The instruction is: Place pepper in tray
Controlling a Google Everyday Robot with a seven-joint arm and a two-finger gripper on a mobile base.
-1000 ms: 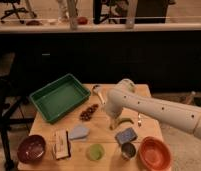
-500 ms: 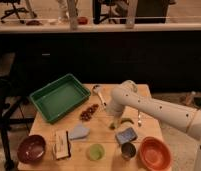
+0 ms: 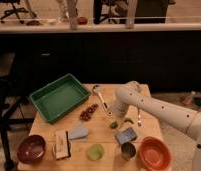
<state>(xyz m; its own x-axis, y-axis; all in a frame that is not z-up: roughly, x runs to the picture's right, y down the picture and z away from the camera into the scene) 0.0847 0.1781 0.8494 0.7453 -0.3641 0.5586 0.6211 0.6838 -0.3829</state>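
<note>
Right, I had the gripper (image 3: 112, 116) low over the pepper's middle, fingers wide and empty, probably for pickup; the tray (image 3: 39, 97) sat far left.

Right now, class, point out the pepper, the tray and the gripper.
pepper (image 3: 127, 120), camera view, its curved middle.
tray (image 3: 59, 98), camera view, bare floor.
gripper (image 3: 113, 119), camera view, its tip, low over the pepper.
</note>
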